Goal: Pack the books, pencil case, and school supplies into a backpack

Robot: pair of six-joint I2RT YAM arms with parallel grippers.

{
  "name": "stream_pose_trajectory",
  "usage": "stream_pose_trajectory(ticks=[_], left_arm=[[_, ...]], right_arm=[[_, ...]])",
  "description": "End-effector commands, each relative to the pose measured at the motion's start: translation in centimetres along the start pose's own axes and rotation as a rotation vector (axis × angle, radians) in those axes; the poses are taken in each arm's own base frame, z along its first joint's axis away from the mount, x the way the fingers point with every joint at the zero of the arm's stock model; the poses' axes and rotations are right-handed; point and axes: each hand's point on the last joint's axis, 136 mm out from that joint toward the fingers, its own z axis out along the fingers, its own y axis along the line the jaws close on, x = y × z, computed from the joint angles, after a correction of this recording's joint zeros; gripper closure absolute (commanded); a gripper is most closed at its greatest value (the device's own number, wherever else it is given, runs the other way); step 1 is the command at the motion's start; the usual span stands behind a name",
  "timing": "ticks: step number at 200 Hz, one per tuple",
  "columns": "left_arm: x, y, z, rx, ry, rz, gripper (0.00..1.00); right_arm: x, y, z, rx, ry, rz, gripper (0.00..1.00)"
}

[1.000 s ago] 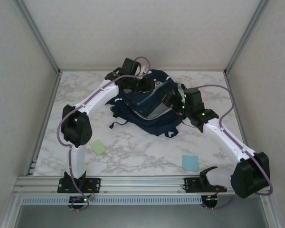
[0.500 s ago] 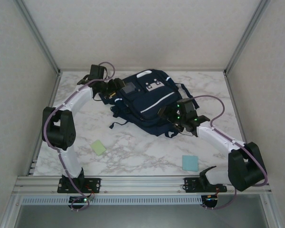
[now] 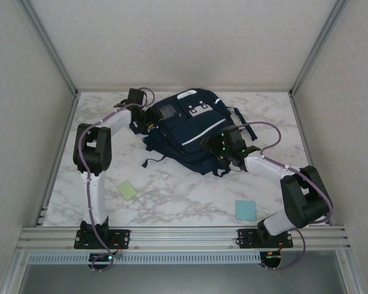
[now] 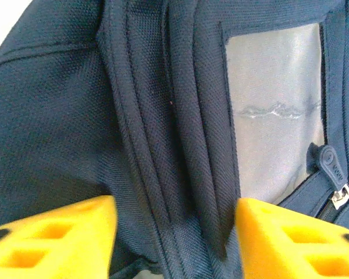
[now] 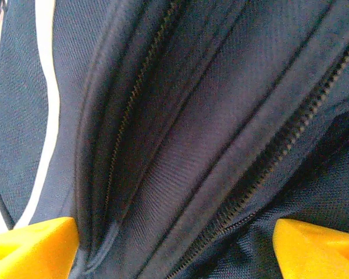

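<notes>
The navy backpack (image 3: 193,125) lies at the back middle of the table, white stripes and front patches facing up. My left gripper (image 3: 149,116) is at its left edge. In the left wrist view that gripper (image 4: 174,238) has its yellow fingers (image 4: 52,238) half apart, over a ridge of the backpack's folded fabric (image 4: 163,145) beside a grey patch (image 4: 273,116). My right gripper (image 3: 213,147) is at the pack's near right side. Its fingers (image 5: 314,247) stand wide apart, and the gripper (image 5: 174,244) is over zipped seams of the backpack (image 5: 221,116). The books and pencil case are out of view.
A pale green pad (image 3: 127,190) lies near the front left. A light blue pad (image 3: 246,210) lies near the front right. Dark straps (image 3: 152,160) trail from the pack's near left side. A zip pull (image 4: 336,187) hangs by the grey patch. White walls enclose the table.
The backpack went from bunched under both arms to lying flat. The left gripper moved left onto the pack's left edge. The right arm folded in closer.
</notes>
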Motion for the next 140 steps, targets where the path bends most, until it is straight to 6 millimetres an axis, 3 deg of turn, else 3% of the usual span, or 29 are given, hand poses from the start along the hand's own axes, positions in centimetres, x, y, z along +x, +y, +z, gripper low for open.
stream_pose_trajectory(ticks=[1, 22, 46, 70, 105, 140], left_arm=[[3.9, 2.1, 1.5, -0.068, 0.086, -0.011, 0.49], [7.2, 2.1, 1.4, -0.046, 0.128, -0.025, 0.44], [11.1, 0.8, 0.8, -0.005, 0.170, -0.026, 0.35], [13.5, -0.8, -0.4, 0.027, 0.181, -0.016, 0.32], [13.1, -3.1, -2.8, 0.086, 0.130, -0.023, 0.29], [10.1, -3.8, -5.6, 0.088, 0.018, -0.011, 0.26]], right_arm=[[-4.3, -1.0, 0.2, 0.072, -0.119, 0.013, 0.17], [-7.1, -1.8, 0.2, 0.118, -0.153, 0.018, 0.17], [-10.1, -1.9, -0.1, 0.187, -0.183, -0.016, 0.15], [-11.2, -1.5, -1.0, 0.244, -0.175, -0.072, 0.12], [-11.1, -1.1, -4.1, 0.299, -0.159, -0.149, 0.11], [-9.5, -0.7, -8.3, 0.442, -0.167, -0.298, 0.09]])
